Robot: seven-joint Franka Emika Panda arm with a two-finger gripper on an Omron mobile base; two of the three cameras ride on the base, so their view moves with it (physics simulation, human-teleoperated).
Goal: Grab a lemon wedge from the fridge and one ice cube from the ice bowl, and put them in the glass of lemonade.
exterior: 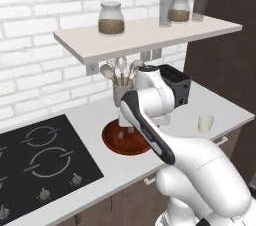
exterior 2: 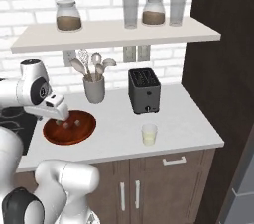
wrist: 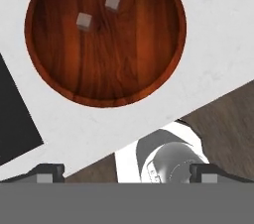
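Hovering jaws, seemingly above ice bowl (wrist: 74, 84)

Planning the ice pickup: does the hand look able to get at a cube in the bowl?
Probably yes: the hand hangs open above the ice bowl, and both ice cubes lie uncovered.

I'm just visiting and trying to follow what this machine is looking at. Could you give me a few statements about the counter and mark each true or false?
1. The wooden ice bowl holds two ice cubes. True in the hand view.
2. The gripper is clamped on a cube. False: its fingers stand wide apart, above the bowl, holding nothing.
3. The glass of lemonade stands in front of the toaster. True.
4. The utensil cup sits on the wall shelf. False: it stands on the counter, behind the bowl.
5. A lemon wedge floats in the lemonade. False: the glass shows only pale liquid.
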